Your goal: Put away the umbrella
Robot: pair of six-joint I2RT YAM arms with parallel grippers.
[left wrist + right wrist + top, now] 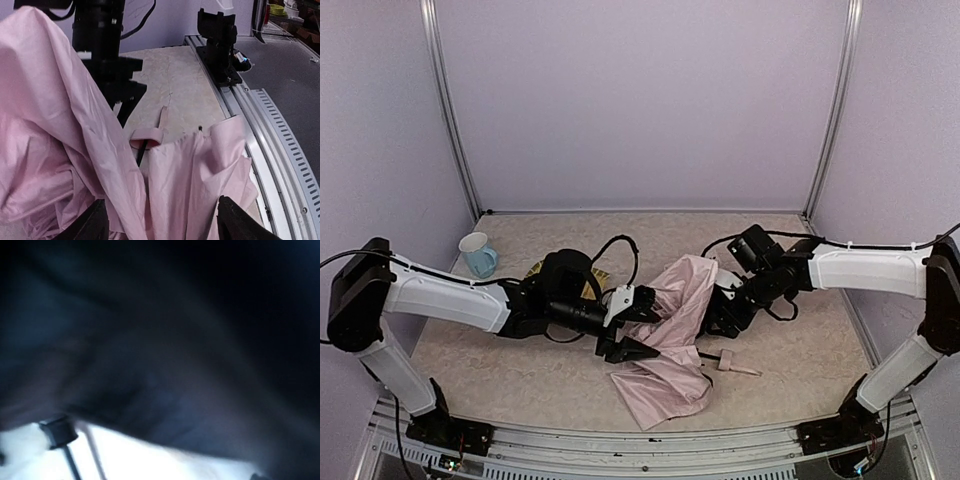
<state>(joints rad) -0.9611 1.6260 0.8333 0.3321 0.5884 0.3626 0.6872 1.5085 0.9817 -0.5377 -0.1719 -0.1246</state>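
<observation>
The left fingers (95, 225) stand wide apart and grip nothing. Loose pink fabric of the umbrella (190, 185), raised off the bench (185, 85), lies between them. Recommendation: gather the folds toward the shaft before closing. Just beyond lies the handle (147, 137). Farther off, the right fingers are buried in canopy. They are apart, but how wide their spread is cannot be told, as that wrist view is dark and blurred.

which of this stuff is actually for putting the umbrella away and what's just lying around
For the job:
- umbrella, pink, half folded mid-table
- its handle
- left gripper, open around the fabric
- right gripper, at the umbrella's far side

Just lying about:
- mug, back left
- woven tray, mostly hidden under the left arm
</observation>
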